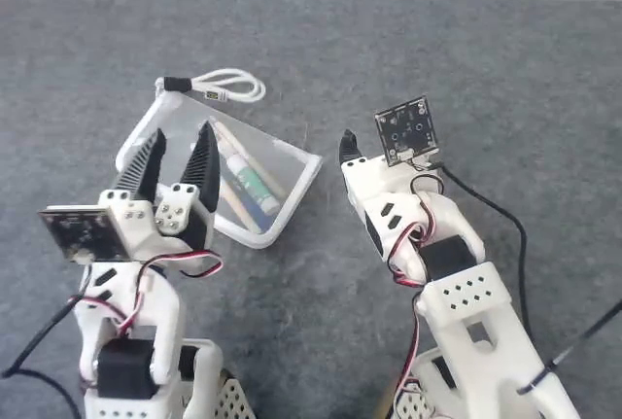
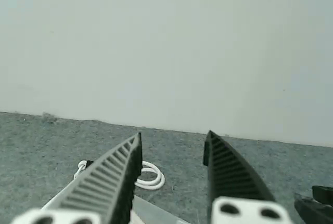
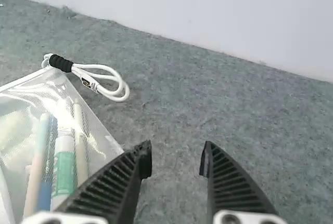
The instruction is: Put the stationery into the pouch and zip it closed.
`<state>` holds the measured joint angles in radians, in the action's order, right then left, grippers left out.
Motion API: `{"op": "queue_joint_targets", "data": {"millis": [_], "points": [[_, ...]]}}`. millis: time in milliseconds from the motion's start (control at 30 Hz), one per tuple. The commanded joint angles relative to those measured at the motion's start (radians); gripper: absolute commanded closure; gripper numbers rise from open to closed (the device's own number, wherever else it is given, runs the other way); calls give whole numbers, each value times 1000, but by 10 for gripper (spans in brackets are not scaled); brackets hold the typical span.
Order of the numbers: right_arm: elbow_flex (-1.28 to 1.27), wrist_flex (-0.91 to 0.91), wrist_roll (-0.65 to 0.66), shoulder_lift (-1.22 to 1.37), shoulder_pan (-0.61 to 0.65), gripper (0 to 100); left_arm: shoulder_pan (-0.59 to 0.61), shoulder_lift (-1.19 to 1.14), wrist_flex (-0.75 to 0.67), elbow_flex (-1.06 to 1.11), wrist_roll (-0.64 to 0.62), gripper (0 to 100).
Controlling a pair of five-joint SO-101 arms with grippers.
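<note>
Two arms sit side by side at a grey, felt-like surface (image 1: 505,88), with a pale wall (image 2: 166,47) behind the far edge.

Pouch (image 1: 284,168): clear, mesh-sided, with a white rim. It lies flat on the surface in front of the left arm, set at a slant. The right wrist view takes in its far corner (image 3: 26,104).

Contents: several pens (image 1: 226,158) lie lengthwise inside the pouch, close together. A white tube (image 1: 256,188) with a green band lies among them. The right wrist view gives the same group through the mesh: pens (image 3: 79,130) and tube (image 3: 64,168) side by side.

Cord (image 1: 235,83): a white loop with a black-wrapped end, fixed at the pouch's far corner and lying on the surface beyond it. It also shows between the left arm's fingers (image 2: 152,178) and in the right wrist view (image 3: 104,79). Whether the zip is fully shut cannot be told.

Left pincer (image 1: 182,132): fingers spread apart, nothing between them. From the high view it sits over the near half of the pouch. It is not in contact with the pouch. Its own camera looks past the tips (image 2: 174,135) toward the wall.

Right pincer (image 1: 348,145): just beside the pouch's right-hand end, apart from it, over bare surface. Its fingers stand parted with a clear gap (image 3: 176,145), gripping nothing.
</note>
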<state>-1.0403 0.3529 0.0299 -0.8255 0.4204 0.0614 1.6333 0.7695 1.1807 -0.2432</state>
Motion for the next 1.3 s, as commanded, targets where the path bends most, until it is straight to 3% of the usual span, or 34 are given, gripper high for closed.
{"op": "queue_joint_targets", "data": {"millis": [0,233,800,1267], "points": [[3,-21,-8,-36,5,855,-46,11,-3,-33,-9,893],[-6,-70,-8,-38,7,995,-92,11,-28,-27,-9,985],[-161,-317,-8,-56,10,993,-91,11,-58,18,-12,987],[-272,-328,-14,-288,8,993,-92,184,-32,65,-11,987]]}}
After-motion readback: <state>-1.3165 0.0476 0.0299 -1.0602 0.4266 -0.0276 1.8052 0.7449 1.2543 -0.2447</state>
